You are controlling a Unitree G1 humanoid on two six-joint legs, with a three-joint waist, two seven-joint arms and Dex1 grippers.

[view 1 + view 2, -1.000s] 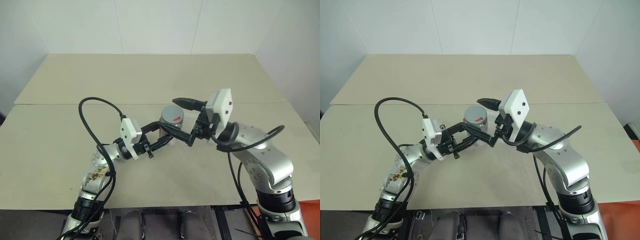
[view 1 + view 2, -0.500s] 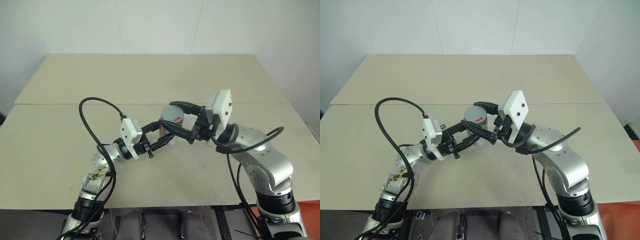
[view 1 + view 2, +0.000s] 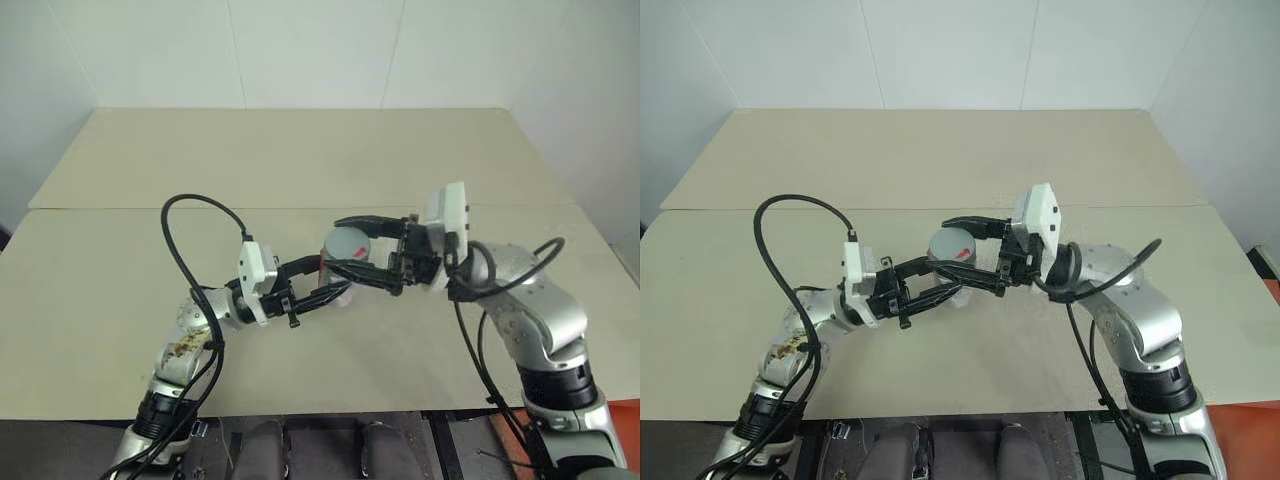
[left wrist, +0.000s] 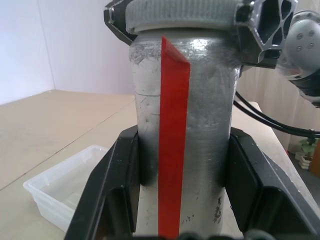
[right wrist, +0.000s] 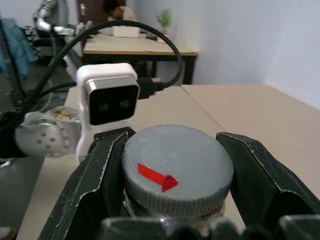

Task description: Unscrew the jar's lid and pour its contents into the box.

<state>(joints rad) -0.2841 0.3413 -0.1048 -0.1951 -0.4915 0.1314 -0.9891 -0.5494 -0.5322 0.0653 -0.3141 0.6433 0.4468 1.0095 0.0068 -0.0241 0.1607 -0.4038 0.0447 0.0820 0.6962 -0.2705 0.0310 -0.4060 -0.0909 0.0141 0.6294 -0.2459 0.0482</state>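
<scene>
The jar (image 4: 200,125), clear with a red strip down its side, is held upright above the middle of the table. My left gripper (image 3: 335,277) is shut on its body from the left. Its fingers (image 4: 122,180) press on both sides of the jar. The grey lid (image 5: 177,160) with a small red mark sits on top of the jar. My right gripper (image 3: 952,244) reaches in from the right and is shut on the lid's rim. The box (image 4: 65,192), a shallow whitish tray, lies on the table below and beside the jar. I cannot make out the contents through the jar's wall.
The beige table (image 3: 300,160) has a seam (image 3: 120,208) running across it behind the arms. Black cables (image 3: 185,230) loop above my left arm and beside my right one. In the right wrist view a person sits at another table (image 5: 140,47) far behind.
My right gripper, open beside the lid a second ago, has shut on the lid and its wrist has turned. The left gripper keeps the jar in place.
</scene>
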